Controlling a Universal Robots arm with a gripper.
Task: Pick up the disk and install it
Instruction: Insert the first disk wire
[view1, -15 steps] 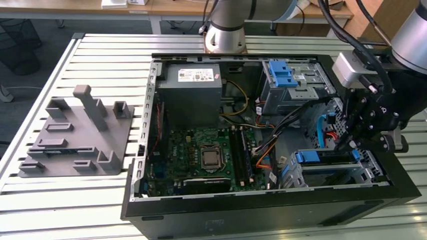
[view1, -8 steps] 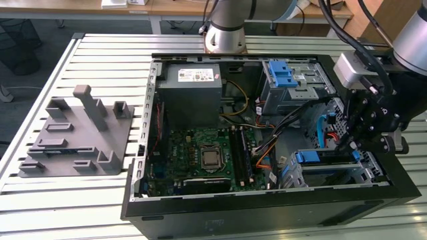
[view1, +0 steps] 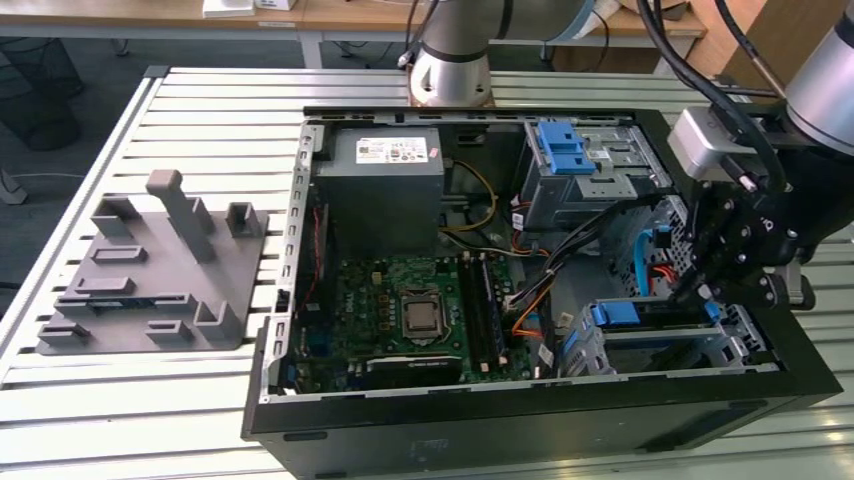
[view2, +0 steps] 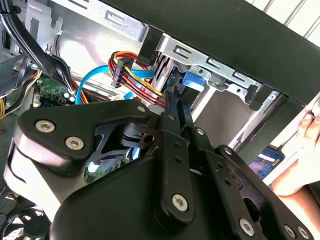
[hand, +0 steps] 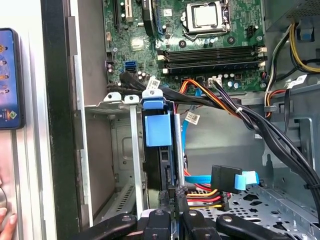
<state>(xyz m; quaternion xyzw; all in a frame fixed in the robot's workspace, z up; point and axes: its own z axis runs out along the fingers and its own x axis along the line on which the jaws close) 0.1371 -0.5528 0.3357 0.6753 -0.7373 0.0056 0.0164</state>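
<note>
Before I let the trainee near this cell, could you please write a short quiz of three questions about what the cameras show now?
1. True or false: the disk in its blue carrier sits in the drive cage of the open computer case.
2. In the exterior view, the tool is nearest to: A) the power supply, B) the processor socket, C) the drive cage that holds the disk.
3. Fill in: the grey fixture lies on the slatted table at the exterior view's ___ of the case.

Key: 1 true; 2 C; 3 left.
</note>
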